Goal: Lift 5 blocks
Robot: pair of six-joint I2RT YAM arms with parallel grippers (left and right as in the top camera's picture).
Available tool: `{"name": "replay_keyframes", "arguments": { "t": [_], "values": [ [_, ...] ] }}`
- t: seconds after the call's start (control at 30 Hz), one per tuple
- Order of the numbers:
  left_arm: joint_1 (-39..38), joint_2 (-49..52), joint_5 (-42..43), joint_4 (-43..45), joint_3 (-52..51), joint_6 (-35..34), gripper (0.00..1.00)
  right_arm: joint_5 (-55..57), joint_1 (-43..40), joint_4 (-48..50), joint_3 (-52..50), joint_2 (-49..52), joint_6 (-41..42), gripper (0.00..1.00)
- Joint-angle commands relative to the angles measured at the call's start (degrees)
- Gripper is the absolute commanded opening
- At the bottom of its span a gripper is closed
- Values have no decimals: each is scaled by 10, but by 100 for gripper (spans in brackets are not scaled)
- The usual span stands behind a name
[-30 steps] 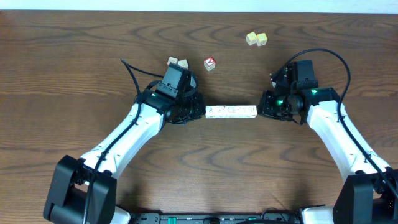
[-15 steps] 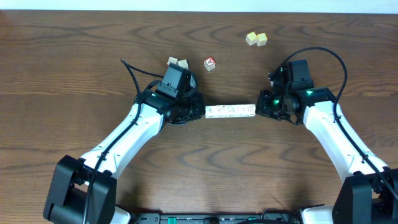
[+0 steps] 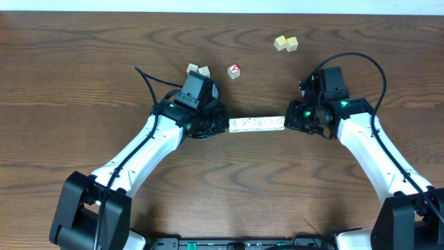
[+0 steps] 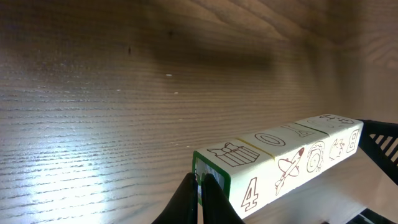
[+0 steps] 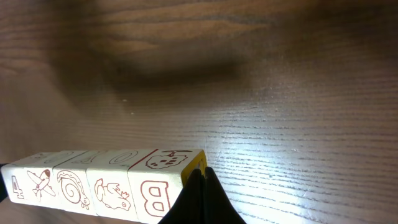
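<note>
Five whitish blocks [image 3: 257, 123] with brown pictures and letters form one straight row between my two grippers. My left gripper [image 3: 223, 126] is shut, and its closed tips [image 4: 200, 186] press the green-edged left end of the row [image 4: 286, 162]. My right gripper [image 3: 290, 122] is shut too, with its tips [image 5: 202, 180] against the yellow-edged end of the "B" block [image 5: 155, 186]. The row is squeezed end to end between them. In both wrist views its shadow falls apart from it on the table, so it seems to hang well above the wood.
A cube with a red-and-white top [image 3: 234, 70] lies behind the row. Two pale yellow cubes [image 3: 286, 44] sit at the back right. Two more pale cubes [image 3: 198, 69] rest just behind my left wrist. A black cable [image 3: 147, 80] runs from the left arm.
The right gripper has pushed a little to the left but the row has stayed almost in place. The left arm has hardly moved.
</note>
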Motion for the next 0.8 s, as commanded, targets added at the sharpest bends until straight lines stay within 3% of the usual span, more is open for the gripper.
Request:
{"name": "replay_keyframes", "arguments": {
  "t": [0.0,0.77],
  "values": [
    [-34,7,96,23,35,-8,7,-154,44,12,15,17,11,1],
    [-35,38,70,23,33,-11,7,-166,43,33,15,42,11,1]
  ]
}}
